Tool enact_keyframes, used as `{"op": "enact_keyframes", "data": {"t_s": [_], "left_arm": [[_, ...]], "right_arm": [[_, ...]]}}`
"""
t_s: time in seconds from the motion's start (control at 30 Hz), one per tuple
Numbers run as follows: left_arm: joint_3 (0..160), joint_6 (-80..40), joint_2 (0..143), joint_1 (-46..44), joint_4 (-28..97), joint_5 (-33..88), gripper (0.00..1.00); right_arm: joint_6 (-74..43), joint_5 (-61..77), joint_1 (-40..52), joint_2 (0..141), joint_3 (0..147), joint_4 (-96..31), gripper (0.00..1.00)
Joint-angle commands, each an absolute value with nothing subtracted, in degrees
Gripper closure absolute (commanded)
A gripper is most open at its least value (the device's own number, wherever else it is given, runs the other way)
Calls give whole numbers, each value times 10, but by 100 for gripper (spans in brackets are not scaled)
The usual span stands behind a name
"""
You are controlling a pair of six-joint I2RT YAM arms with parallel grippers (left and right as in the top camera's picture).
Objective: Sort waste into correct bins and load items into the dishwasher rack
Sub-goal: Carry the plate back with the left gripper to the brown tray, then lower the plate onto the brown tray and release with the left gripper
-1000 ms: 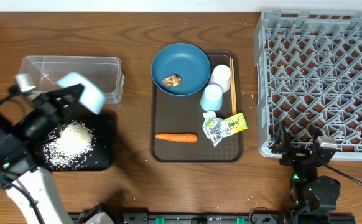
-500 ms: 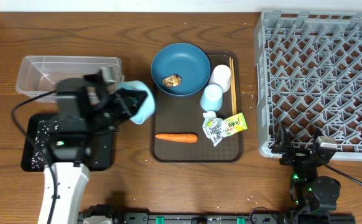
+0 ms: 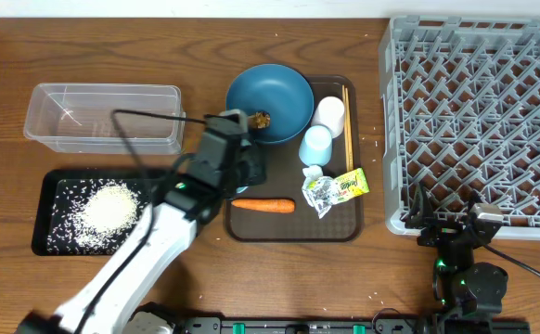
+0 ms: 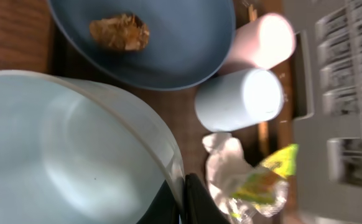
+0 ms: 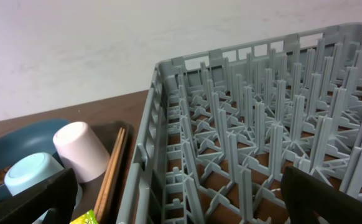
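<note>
Left fingers (image 4: 184, 200) pinch the rim of the small light blue bowl (image 4: 75, 155) beside the dark blue dish (image 3: 284, 93). The dishwasher rack (image 3: 474, 111) lies well to their right, nearer the wide-open, empty right fingers (image 3: 451, 232).

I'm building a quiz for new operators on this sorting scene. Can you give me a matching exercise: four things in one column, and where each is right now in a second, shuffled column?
Things
1. rice grains
2. brown food lump
3. carrot
4. small light blue bowl

Places
A. held by the left gripper
B. on the black tray
C. on the brown serving tray
D. in the dark blue dish

Pairs: 1-B, 2-D, 3-C, 4-A
</note>
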State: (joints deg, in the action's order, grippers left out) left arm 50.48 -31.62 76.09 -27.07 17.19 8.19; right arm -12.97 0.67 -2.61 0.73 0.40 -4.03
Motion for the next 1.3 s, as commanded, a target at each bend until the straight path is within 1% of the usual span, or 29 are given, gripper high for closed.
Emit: {"op": "enact_keyframes", "data": {"t_s": [0.0,0.2,0.4,0.47,0.5,0.53,0.57,0.6,0.63,0.67,0.7,0.87,1.03,1.17,1.27], "left_arm": [[509,-306,807,-296,150,38,94],[509,-307,872,-320,122,35,94],[509,-306,894,-326,121,21,94],[509,-307,894,-326,121,21,92],[509,-307,894,-326,121,21,85],[509,-307,894,-326,121,21,83],[509,-306,894,-326,121,23,72],[509,-305,894,-326,121,27,66],[509,-298,893,-326,120,36,61],[511,-288,893,-326,121,43,59],[516,-271,891,-326,124,57,56],[546,-266,873,-326,178,60,55],[573,-281,818,-326,255,60,55],[578,-313,742,-326,309,55,54],[578,-383,695,-326,368,21,54]], "right_arm": [[-128,11,-35,6,3,-43,1],[-128,11,-35,6,3,-43,1],[-128,11,-35,6,3,-43,1],[-128,11,-35,6,3,-43,1],[-128,11,-35,6,3,-43,1],[-128,11,-35,6,3,-43,1],[-128,11,-35,6,3,-43,1],[-128,11,-35,6,3,-43,1],[-128,11,-35,6,3,-43,1],[-128,11,-35,6,3,-43,1],[-128,11,-35,6,3,-43,1],[-128,11,-35,6,3,-43,1],[-128,11,-35,6,3,-43,1],[-128,11,-35,6,3,-43,1],[-128,11,-35,6,3,-43,1]]}}
